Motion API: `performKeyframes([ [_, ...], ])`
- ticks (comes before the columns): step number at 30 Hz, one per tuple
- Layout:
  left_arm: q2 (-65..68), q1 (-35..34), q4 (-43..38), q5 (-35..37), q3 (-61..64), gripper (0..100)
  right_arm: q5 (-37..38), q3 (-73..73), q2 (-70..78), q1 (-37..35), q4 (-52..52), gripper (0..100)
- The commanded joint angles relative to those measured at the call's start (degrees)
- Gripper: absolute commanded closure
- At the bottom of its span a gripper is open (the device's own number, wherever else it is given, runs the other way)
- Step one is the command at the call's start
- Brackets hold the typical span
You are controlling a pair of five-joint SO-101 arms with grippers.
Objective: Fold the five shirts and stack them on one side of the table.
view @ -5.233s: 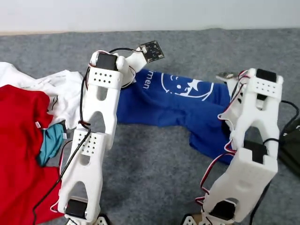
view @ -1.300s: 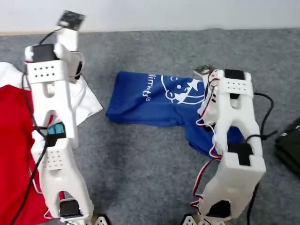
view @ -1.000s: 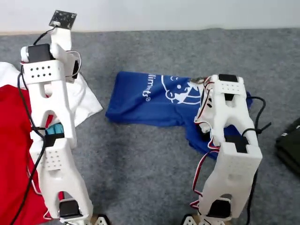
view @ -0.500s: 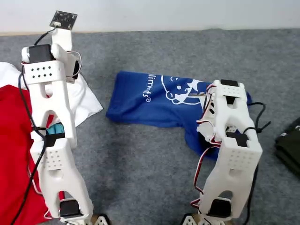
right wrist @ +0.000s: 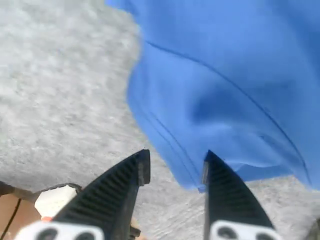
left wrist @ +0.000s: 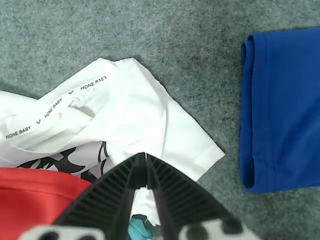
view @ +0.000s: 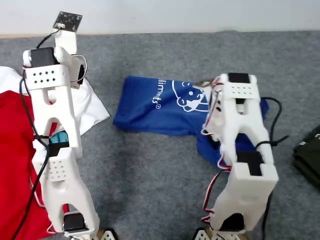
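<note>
The right gripper (right wrist: 175,162) is open, its two fingers spread over the near edge of the blue shirt (right wrist: 225,75). A hem of that cloth lies between them, and nothing is clamped. The left gripper (left wrist: 145,161) has its jaws closed together and holds nothing. It hangs over the white shirt (left wrist: 115,110).

The blue shirt (view: 155,107) lies in the middle of the grey table (view: 150,185), stretched left to right with its white print facing up. The right arm (view: 240,130) stands over the shirt's right part and hides much of it, including a flap that reaches toward the near side.

The white shirt (view: 92,105) lies rumpled at the far left, apart from the blue shirt's left end, with bare grey surface between them. A red shirt (view: 15,140) covers its near-left part and runs down the left side of the table. A scrap of teal cloth (view: 61,137) shows where the red and white meet, partly hidden by the left arm (view: 52,125). A dark folded cloth (view: 308,150) sits at the right edge.
</note>
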Motion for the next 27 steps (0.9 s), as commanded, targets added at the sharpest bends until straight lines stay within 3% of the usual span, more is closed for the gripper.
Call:
performKeyframes([
  [1,-2.29,0.00,1.32,0.44,0.22,100,0.18,1.23,-4.00,-4.00,1.80,80.2],
  [21,-2.64,0.00,1.32,0.44,3.12,100,0.53,2.99,13.23,-5.49,-11.38,80.5],
  [27,-2.73,-0.18,1.32,0.35,2.95,100,5.63,0.62,17.36,-5.32,-11.47,93.5],
])
